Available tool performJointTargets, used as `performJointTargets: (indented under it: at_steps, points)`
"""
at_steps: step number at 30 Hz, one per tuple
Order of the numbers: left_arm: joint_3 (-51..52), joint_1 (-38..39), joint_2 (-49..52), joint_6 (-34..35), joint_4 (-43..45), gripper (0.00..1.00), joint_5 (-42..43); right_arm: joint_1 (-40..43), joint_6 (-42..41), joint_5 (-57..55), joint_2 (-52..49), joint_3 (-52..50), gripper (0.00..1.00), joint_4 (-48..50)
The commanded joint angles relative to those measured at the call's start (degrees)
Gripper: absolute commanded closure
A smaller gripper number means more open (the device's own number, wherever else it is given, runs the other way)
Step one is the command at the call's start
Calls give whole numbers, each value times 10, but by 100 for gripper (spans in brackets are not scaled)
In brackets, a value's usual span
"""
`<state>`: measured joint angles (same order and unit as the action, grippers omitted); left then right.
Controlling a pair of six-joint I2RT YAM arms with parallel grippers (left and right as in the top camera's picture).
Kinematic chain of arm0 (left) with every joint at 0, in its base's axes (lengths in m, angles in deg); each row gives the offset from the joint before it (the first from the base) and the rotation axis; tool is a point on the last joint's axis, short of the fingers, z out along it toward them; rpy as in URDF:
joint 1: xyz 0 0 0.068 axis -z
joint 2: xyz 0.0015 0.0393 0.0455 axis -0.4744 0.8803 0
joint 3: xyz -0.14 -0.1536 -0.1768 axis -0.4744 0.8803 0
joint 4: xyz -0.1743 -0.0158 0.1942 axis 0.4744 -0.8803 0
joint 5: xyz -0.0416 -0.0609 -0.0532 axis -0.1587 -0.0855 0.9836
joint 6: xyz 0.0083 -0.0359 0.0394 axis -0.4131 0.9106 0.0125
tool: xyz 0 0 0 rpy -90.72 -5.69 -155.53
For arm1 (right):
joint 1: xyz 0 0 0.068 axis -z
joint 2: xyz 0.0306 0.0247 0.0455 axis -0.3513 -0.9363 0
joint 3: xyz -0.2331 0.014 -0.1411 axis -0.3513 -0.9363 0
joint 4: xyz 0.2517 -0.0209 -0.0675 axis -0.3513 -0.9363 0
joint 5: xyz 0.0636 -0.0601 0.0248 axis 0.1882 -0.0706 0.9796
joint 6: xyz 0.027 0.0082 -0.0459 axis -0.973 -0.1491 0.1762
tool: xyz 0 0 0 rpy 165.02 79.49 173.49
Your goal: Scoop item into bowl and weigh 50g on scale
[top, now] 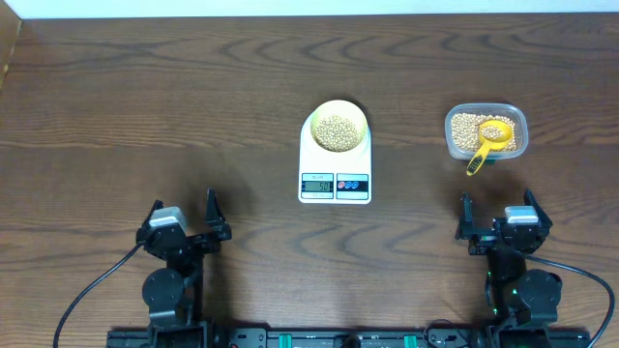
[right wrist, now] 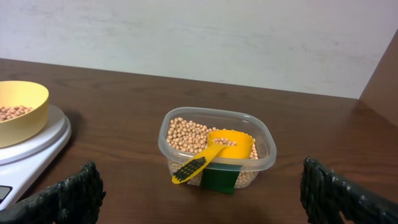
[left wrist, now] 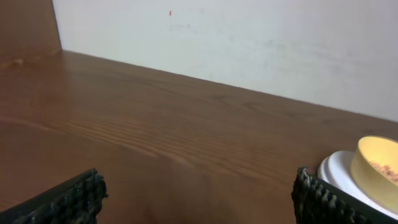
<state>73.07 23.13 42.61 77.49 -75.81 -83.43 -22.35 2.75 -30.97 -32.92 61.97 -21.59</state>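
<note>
The white scale [top: 335,179] stands mid-table with the pale yellow bowl [top: 336,127] on its platform, tan beans [top: 336,132] heaped inside. The bowl [left wrist: 376,169] and the scale platform [left wrist: 336,173] show at the right edge of the left wrist view; in the right wrist view, the bowl [right wrist: 21,112] and scale [right wrist: 31,146] sit at the left. More beans [right wrist: 186,134] fill a clear tub [right wrist: 216,148]. My left gripper [top: 190,224] is open near the front left, nothing between its fingers. My right gripper [top: 495,218] is open in front of the tub, empty.
A bright yellow scoop [top: 488,141] lies in the clear tub [top: 486,131] at the right, its handle sticking out over the near rim. A green label [right wrist: 219,177] marks the tub's front. A pale wall [left wrist: 249,37] closes the table's far edge.
</note>
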Motion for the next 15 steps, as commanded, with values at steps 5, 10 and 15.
performJointTargets:
  at_steps: [5,10,15]
  points:
    - [5,26,-5,-93,-28,2,-18,-3,-4,-4,3,-1,1,-2]
    - [6,29,-5,-93,-28,2,-18,-3,-4,-4,3,-1,1,-2]
    - [5,29,-5,-89,-29,2,-18,-3,-4,-4,3,-1,1,-2]
